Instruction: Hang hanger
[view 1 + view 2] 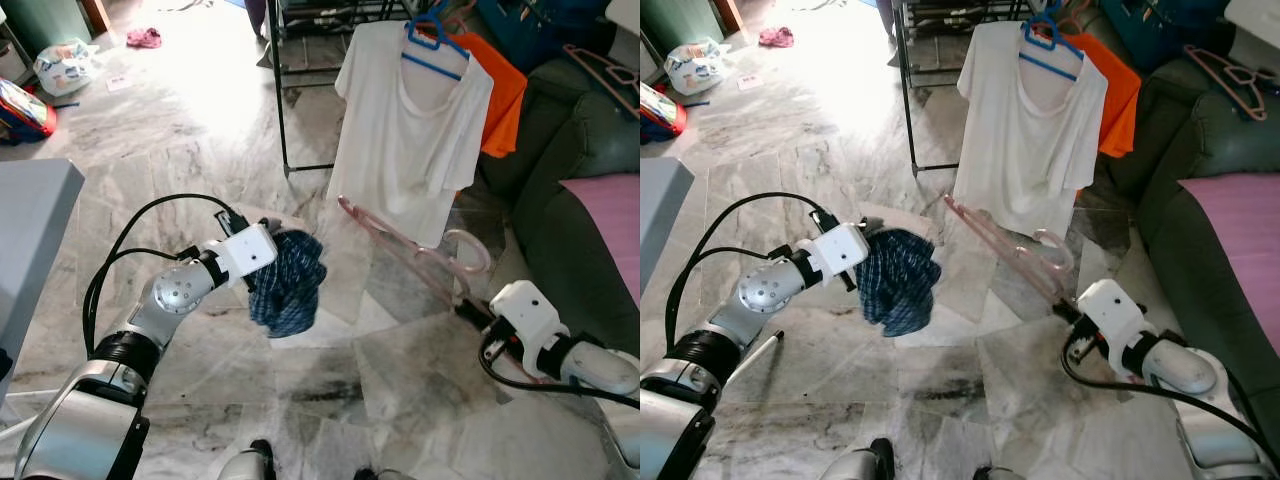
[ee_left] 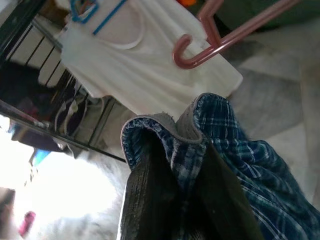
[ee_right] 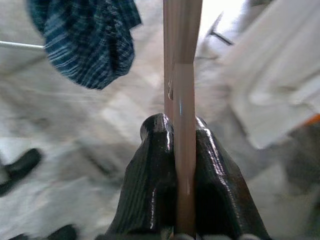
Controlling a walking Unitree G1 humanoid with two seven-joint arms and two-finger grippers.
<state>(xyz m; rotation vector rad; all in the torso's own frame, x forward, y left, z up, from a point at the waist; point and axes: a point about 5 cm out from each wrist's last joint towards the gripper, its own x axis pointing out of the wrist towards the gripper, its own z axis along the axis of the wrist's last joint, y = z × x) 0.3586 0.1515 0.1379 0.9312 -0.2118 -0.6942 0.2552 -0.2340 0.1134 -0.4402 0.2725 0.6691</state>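
A dark blue plaid garment (image 1: 288,282) hangs bunched above the marble floor, with my left gripper (image 2: 175,200) shut on its waistband. My right gripper (image 3: 175,155) is shut on the bar of a pink plastic hanger (image 1: 410,250), which slants up and to the left toward the garment, its hook (image 1: 472,252) curling near a white T-shirt (image 1: 410,125). That T-shirt hangs on a blue hanger (image 1: 435,45) from a black clothes rack (image 1: 280,100). In the left wrist view the pink hanger's hook (image 2: 186,52) sits just beyond the plaid cloth (image 2: 240,150).
An orange garment (image 1: 505,95) hangs behind the white shirt. A dark green sofa (image 1: 575,170) with a pink cloth (image 1: 610,215) and another pink hanger (image 1: 600,65) stands on the right. A grey surface (image 1: 30,230) juts in at the left. Bags (image 1: 65,65) lie far left.
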